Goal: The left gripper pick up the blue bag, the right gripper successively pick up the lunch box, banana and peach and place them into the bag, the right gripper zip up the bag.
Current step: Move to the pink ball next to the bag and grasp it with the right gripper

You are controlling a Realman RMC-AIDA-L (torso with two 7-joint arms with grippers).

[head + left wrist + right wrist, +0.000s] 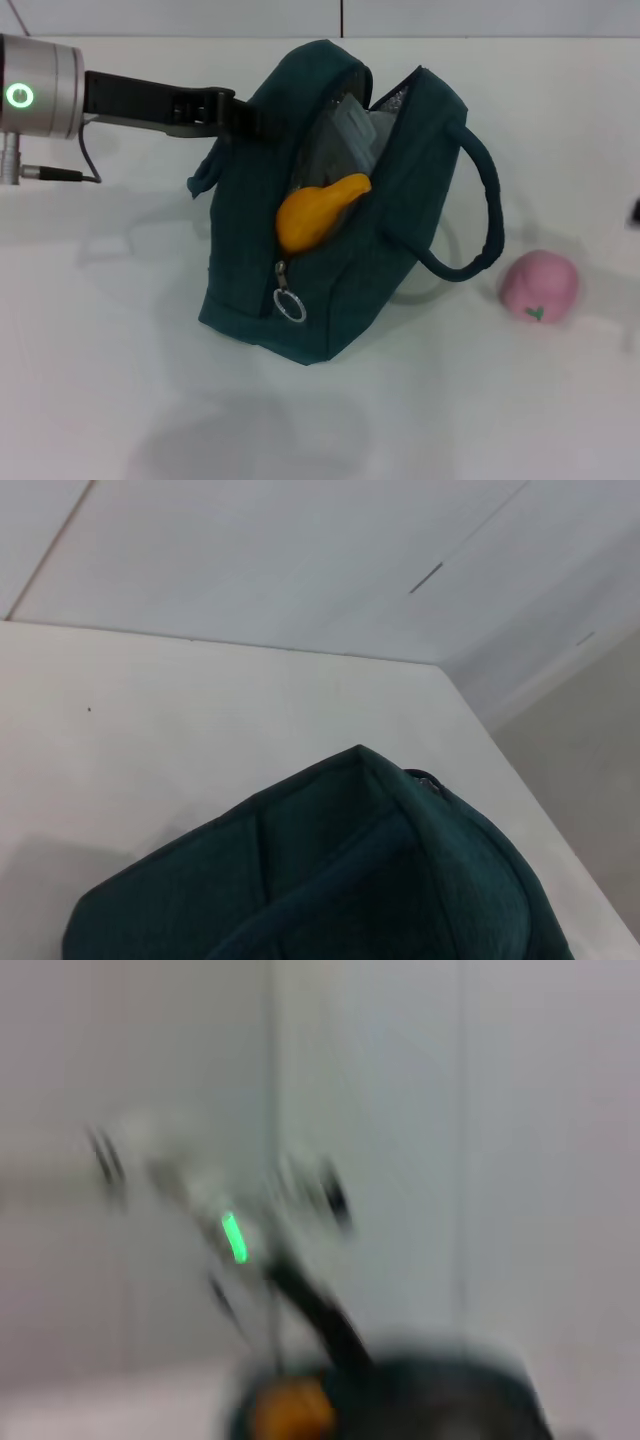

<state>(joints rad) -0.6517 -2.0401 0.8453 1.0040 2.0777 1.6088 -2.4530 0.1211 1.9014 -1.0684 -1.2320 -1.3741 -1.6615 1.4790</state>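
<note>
The blue bag (340, 300) stands open on the white table, held up at its far left rim by my left gripper (250, 118), which is shut on the fabric. A clear lunch box (350, 135) sits inside it. The yellow-orange banana (315, 215) pokes out of the opening at the near end. The pink peach (540, 285) lies on the table right of the bag. Only a dark sliver at the right edge of the head view shows of my right gripper (635, 212). The left wrist view has the bag's top (340, 880) close below it. The right wrist view shows the bag (450, 1400) and banana (290, 1410) from afar.
The bag's loose handle (485, 210) arches out to the right, towards the peach. A zipper pull ring (290, 305) hangs at the near end of the opening. White table surrounds the bag, with a wall behind.
</note>
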